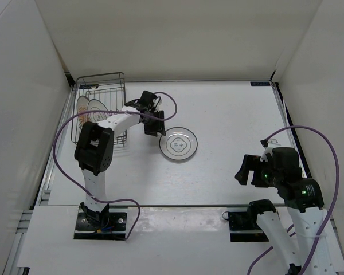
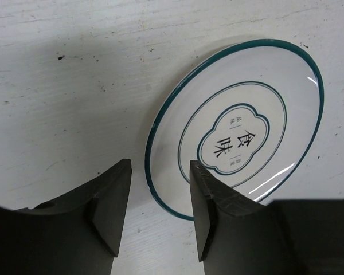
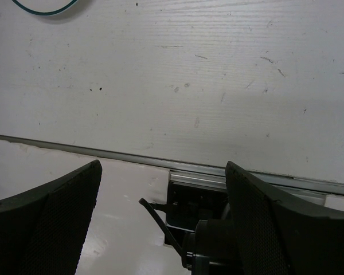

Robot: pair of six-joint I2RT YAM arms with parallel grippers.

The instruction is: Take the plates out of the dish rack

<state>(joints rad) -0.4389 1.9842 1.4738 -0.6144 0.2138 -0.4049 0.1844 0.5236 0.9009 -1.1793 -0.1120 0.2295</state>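
Note:
The clear-greyish plate (image 1: 178, 143) with a flower-like outline lies flat on the table, right of the dish rack (image 1: 101, 76); it also shows in the left wrist view (image 2: 241, 109). My left gripper (image 1: 155, 125) hangs open and empty just above the plate's far-left rim, and in the left wrist view (image 2: 160, 195) one finger (image 2: 209, 200) overlaps that rim. The orange-tan plate (image 1: 96, 114) with a pale rim stands upright in the rack. My right gripper (image 1: 246, 171) is open and empty at the near right, far from both plates (image 3: 163, 167).
The dark wire rack stands at the far left corner against the left wall. White walls enclose the table on three sides. A metal rail (image 3: 74, 147) runs along the table's near edge. A purple cable (image 1: 171, 106) loops by the left wrist.

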